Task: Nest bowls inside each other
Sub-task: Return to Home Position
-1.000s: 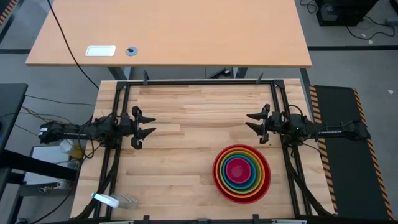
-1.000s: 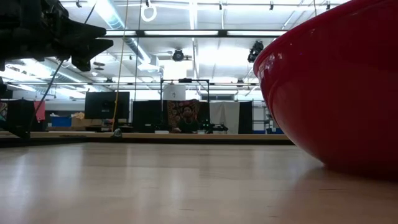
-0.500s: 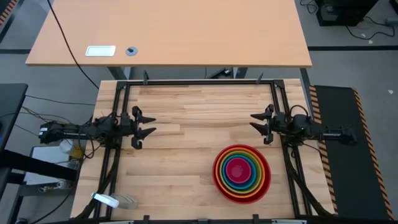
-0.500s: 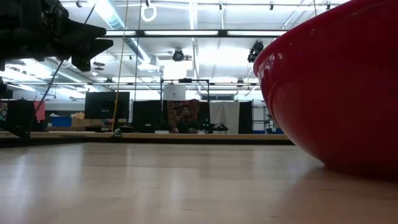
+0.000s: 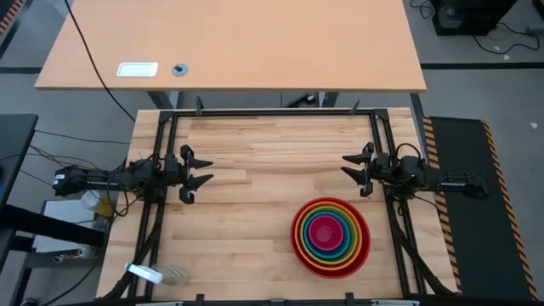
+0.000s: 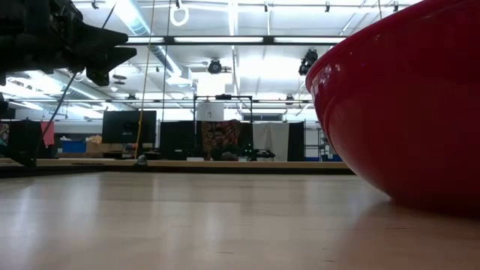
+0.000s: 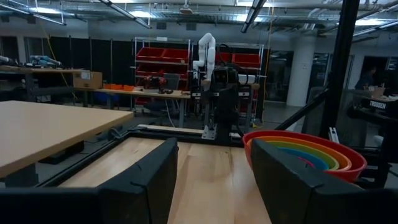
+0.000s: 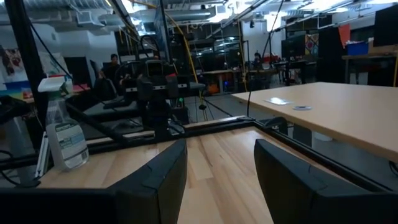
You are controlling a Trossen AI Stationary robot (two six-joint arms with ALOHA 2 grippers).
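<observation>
The bowls point(image 5: 331, 237) sit nested in one stack on the table's near right: red outermost, then orange, yellow, lime green, blue, and magenta-pink in the middle. The red bowl's wall point(image 6: 405, 105) fills the right of the low view, its base on the wood. The stack point(image 7: 305, 152) also shows in the left wrist view. My left gripper point(image 5: 195, 174) hovers open at the table's left edge, raised and level. My right gripper point(image 5: 353, 170) hovers open at the right edge, above and behind the stack. Neither touches a bowl.
A black metal frame point(image 5: 272, 113) rims the wooden table. A spray bottle point(image 5: 146, 274) lies at the near left corner, standing out in the right wrist view point(image 8: 62, 134). A second desk point(image 5: 229, 42) stands beyond the far edge. Bare wood stretches across the table's middle and far part.
My right gripper has drawn back a little toward the table's right edge, staying open and level. The bowls have kept still.
</observation>
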